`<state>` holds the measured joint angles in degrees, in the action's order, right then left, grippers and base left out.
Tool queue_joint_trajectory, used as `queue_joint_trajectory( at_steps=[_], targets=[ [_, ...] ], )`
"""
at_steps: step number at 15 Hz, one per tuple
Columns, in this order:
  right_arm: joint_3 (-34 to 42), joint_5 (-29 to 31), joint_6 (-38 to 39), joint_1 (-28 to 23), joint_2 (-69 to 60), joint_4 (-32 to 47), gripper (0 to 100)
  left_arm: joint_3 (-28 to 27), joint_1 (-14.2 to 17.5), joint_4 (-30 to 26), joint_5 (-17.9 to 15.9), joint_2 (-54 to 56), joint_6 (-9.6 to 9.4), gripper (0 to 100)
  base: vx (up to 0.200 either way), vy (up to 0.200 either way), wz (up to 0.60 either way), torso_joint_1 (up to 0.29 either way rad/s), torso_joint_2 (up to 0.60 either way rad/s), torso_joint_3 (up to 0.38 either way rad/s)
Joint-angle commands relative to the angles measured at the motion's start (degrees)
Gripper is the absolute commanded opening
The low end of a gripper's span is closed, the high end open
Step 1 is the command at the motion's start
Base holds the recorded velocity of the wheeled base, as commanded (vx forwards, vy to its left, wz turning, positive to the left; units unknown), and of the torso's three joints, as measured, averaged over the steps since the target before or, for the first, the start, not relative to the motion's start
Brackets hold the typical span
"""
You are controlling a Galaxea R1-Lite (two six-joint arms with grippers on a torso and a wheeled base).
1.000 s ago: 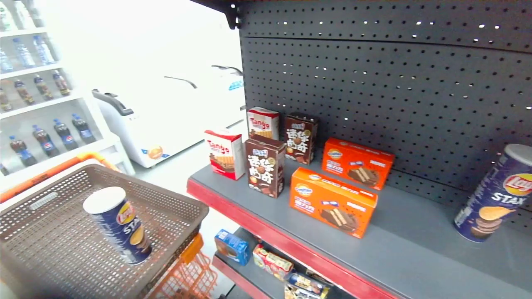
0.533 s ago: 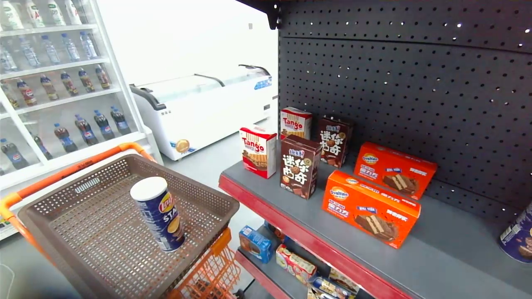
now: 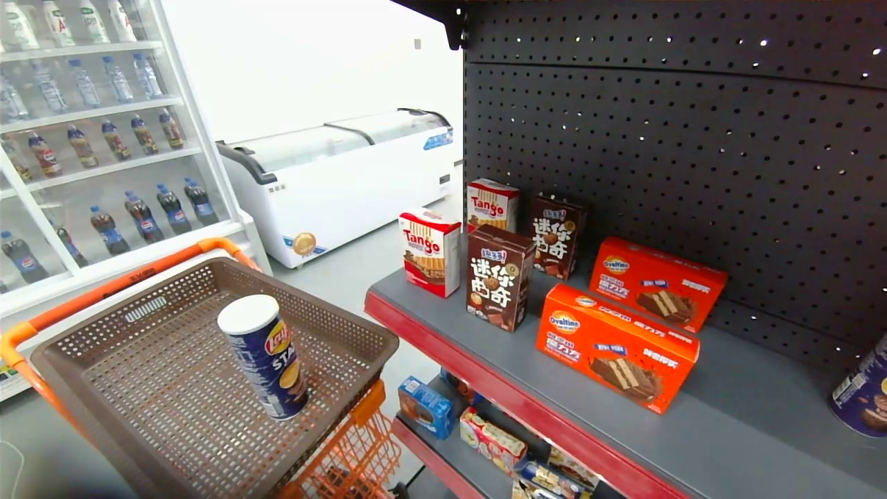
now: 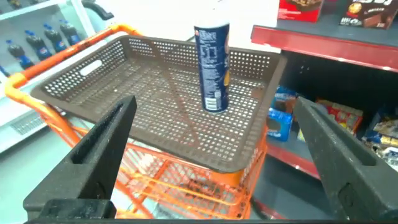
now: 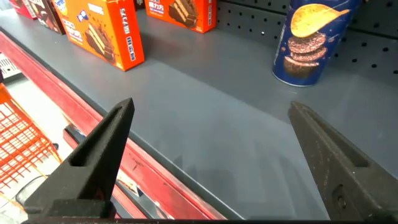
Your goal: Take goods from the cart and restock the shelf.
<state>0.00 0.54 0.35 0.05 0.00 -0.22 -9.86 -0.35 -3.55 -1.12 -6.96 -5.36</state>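
A dark blue chip can (image 3: 263, 357) with a white lid stands upright in the brown perforated basket (image 3: 326, 313) on top of the orange cart. In the left wrist view the same can (image 4: 212, 67) stands ahead of my left gripper (image 4: 214, 104), which is open, hangs apart from it and holds nothing. A second chip can (image 3: 863, 391) stands at the right end of the grey shelf (image 3: 554, 388). My right gripper (image 5: 212, 108) is open above the bare shelf board (image 5: 186, 81), short of that can (image 5: 311, 40).
Two orange boxes (image 3: 617, 346), two brown boxes (image 3: 499, 277) and two red-and-white boxes (image 3: 429, 253) stand on the shelf's left half. Free board lies between the orange boxes and the right can. A lower shelf holds more goods (image 3: 485, 436). A freezer (image 3: 332, 180) and drinks cooler (image 3: 90, 138) stand behind.
The head view swung left between one second ago and half a second ago, shifting the whole picture right. The goods and the cart stayed where they were.
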Motion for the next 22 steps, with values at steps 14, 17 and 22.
queue_joint_trajectory(
  at_steps=[14, 17, 22],
  targets=[
    [0.0, 0.0, 0.0, 0.0, 0.0, 0.0, 100, -18.7, 9.1, 21.7, -10.2, -72.5, -3.69, 100, 0.000, 0.000, 0.00, 0.000, 0.00, 0.000],
    [0.0, 0.0, 0.0, 0.0, 0.0, 0.0, 100, -15.4, 6.7, 31.8, -10.7, -77.1, -3.34, 100, 0.000, 0.000, 0.00, 0.000, 0.00, 0.000],
    [0.0, 0.0, 0.0, 0.0, 0.0, 0.0, 100, -11.8, 3.8, 43.0, -10.4, -83.7, -1.93, 100, 0.000, 0.000, 0.00, 0.000, 0.00, 0.000]
  ],
)
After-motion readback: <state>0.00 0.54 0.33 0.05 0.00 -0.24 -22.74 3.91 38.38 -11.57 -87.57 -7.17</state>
